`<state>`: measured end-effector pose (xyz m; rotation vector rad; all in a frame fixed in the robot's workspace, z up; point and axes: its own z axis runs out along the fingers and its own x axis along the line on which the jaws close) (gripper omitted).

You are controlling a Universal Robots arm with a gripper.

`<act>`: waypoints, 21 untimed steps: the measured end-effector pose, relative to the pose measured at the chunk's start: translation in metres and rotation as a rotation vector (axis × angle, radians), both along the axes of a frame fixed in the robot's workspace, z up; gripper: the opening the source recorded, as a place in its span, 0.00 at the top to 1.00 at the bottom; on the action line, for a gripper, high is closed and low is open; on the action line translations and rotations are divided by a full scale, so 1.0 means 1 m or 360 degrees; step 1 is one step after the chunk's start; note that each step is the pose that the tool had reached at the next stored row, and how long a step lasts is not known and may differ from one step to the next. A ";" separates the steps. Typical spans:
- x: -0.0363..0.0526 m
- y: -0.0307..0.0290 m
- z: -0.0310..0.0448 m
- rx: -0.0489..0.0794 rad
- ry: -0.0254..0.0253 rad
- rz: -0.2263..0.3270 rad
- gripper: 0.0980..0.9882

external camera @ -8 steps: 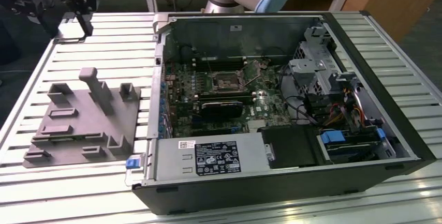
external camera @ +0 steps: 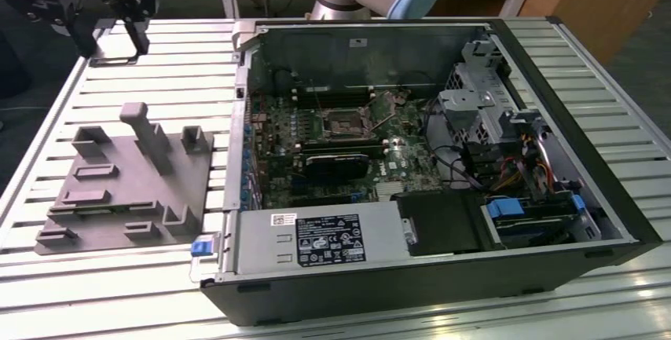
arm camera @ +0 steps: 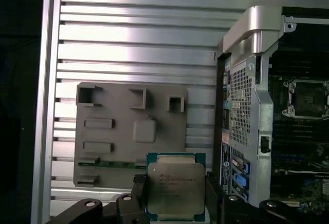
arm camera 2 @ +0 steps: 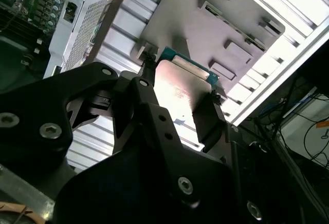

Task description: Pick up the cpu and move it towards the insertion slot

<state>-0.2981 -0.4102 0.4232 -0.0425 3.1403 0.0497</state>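
We found the hand closed on the cpu, its two black fingers pressed against opposite edges of the chip. In both wrist views the cpu sat clamped between the fingers, its silvery metal top and green rim plainly visible, held clear of the surface beneath.

Directly below the hand lay the grey plastic fixture, a flat plate with raised blocks and posts, resting on the ribbed metal bench. In the exterior view we saw the hand raised above the bench, beyond the far end of that fixture.

Farther from the hand stood the open computer case, with its perforated side wall nearest the hand. Inside it, well apart from the held cpu, the insertion slot showed as a square silvery frame with a dark centre on the motherboard.
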 end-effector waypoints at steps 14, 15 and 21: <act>0.0150 0.0000 0.0000 0.0000 0.00001 0.0000 0.50; 0.0161 0.0000 0.0000 0.0000 -0.00001 0.0000 0.50; 0.0228 0.0000 0.0000 0.0000 0.00000 0.0000 0.50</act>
